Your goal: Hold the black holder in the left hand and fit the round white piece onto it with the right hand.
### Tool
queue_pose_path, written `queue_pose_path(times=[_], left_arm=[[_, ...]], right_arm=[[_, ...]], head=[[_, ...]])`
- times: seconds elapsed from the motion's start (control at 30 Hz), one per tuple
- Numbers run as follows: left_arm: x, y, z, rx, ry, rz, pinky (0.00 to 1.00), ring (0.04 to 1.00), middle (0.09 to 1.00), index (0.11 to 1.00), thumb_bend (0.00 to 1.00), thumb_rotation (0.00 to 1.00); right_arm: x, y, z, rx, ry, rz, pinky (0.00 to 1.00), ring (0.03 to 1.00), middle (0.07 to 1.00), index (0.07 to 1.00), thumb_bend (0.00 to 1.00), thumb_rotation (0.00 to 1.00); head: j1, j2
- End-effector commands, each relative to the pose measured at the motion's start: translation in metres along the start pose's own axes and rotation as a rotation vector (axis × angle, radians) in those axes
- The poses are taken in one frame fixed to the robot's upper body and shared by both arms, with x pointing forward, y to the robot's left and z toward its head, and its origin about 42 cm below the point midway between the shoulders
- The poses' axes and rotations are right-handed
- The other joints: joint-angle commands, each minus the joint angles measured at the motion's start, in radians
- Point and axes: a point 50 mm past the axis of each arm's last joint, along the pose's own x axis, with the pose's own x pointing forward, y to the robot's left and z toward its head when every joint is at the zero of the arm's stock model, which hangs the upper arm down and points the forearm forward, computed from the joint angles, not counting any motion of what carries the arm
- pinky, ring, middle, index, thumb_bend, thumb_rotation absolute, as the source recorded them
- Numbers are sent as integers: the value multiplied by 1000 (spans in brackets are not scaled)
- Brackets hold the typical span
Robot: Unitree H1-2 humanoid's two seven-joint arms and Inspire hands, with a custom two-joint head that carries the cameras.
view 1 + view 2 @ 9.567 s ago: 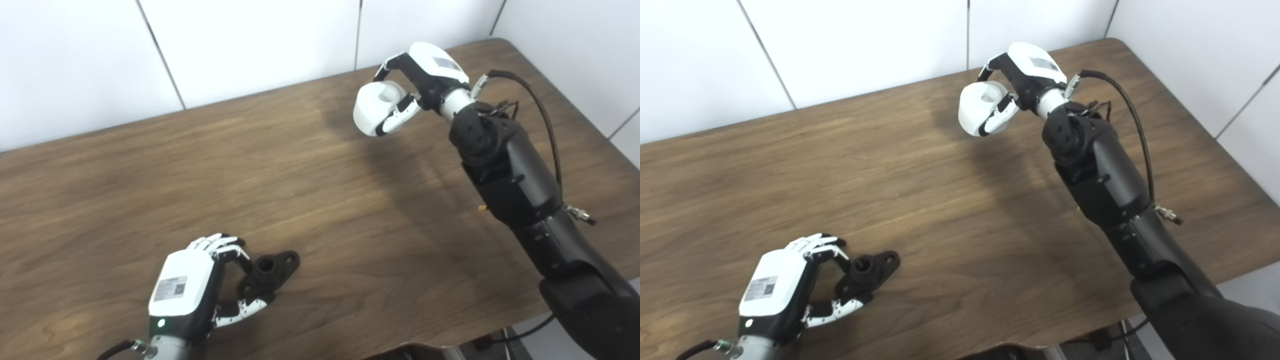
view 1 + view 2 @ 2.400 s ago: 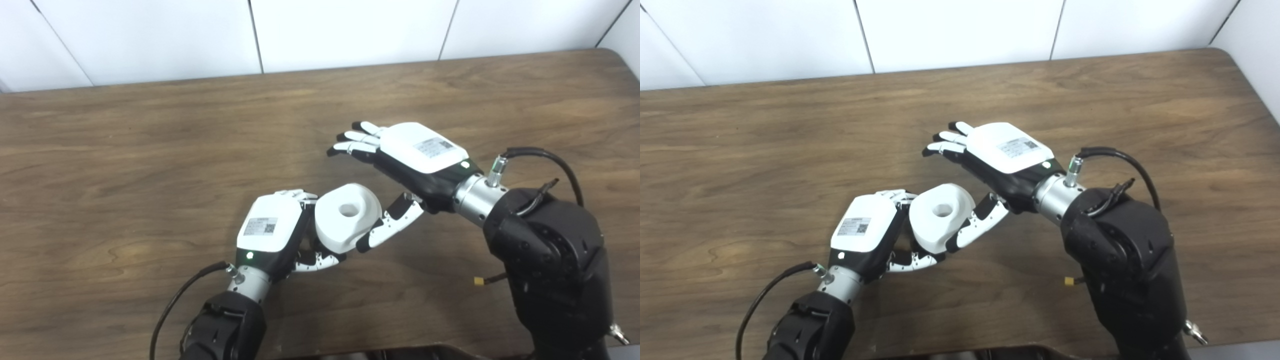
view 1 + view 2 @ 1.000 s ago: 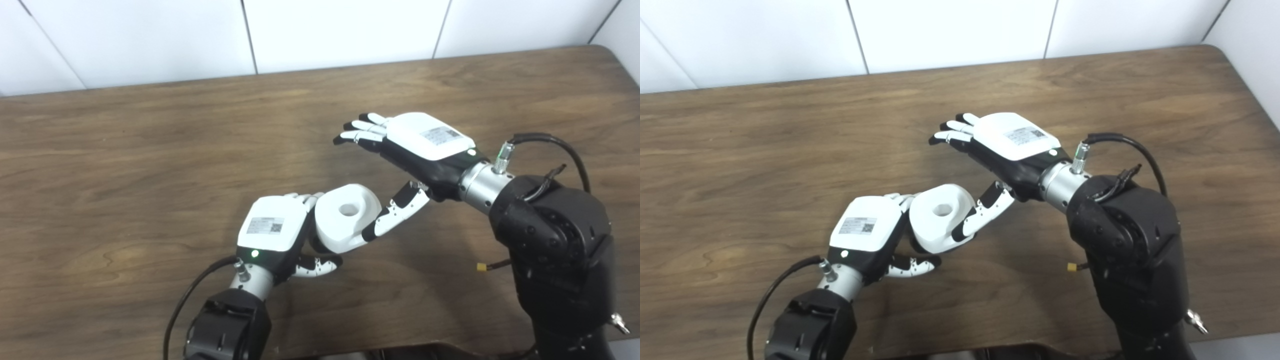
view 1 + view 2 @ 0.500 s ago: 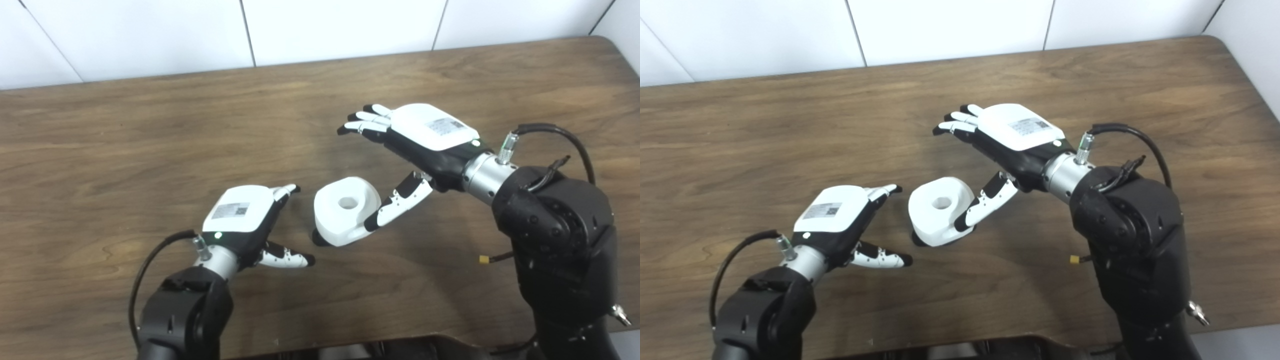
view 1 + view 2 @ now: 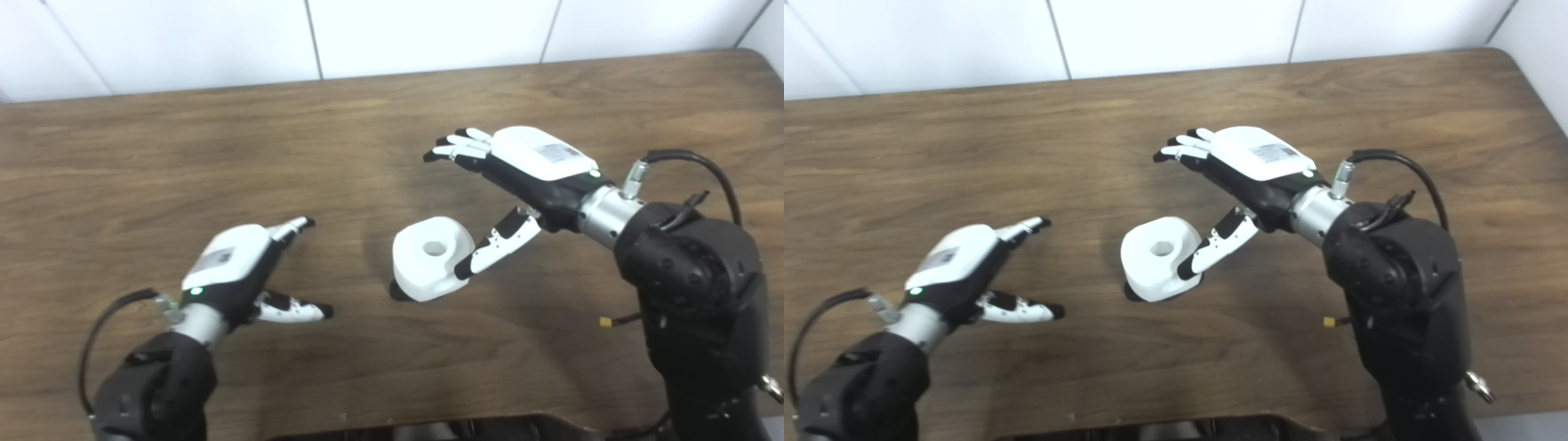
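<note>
The round white piece (image 5: 430, 257) with a centre hole rests on the wooden table (image 5: 367, 153), near the middle. Only a dark sliver of the black holder (image 5: 399, 293) peeks out under its lower left edge. My left hand (image 5: 236, 269) hovers to the left of the piece, well apart from it, fingers spread and holding nothing. To the upper right, my right hand (image 5: 520, 177) is open as well, its fingers stretched flat above the table. Its thumb (image 5: 1216, 247) lies in front of the white piece's right side; contact cannot be judged.
The table's far edge meets a white panelled wall (image 5: 429, 24). A dark object edge (image 5: 429, 429) shows at the bottom of the picture below the table's near edge. Cables (image 5: 686, 165) run along the right forearm.
My left hand has let go of the black holder and drawn back to the left, fingers spreading. The white piece with the holder under it now rests on the table. The right hand stays open.
</note>
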Motion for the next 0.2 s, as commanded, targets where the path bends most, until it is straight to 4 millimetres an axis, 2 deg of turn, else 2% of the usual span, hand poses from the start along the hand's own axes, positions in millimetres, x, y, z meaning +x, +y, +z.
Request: queue_pose_path(times=[0.0,0.07,0.17], left_arm=[[0,12,0,-82,-48,122,774,882,894,897,810,277],[2,16,-7,-165,-56,187,768,883,896,894,787,272],[5,26,-21,-346,-96,336,805,884,895,863,662,216]], right_arm=[[-3,-10,-4,11,-5,-64,892,979,950,899,995,563],[-5,-9,-11,71,0,-72,882,974,949,896,965,612],[-8,-6,-24,158,24,-98,851,961,949,891,858,733]], head=[[2,-5],[2,-12],[3,-19]])
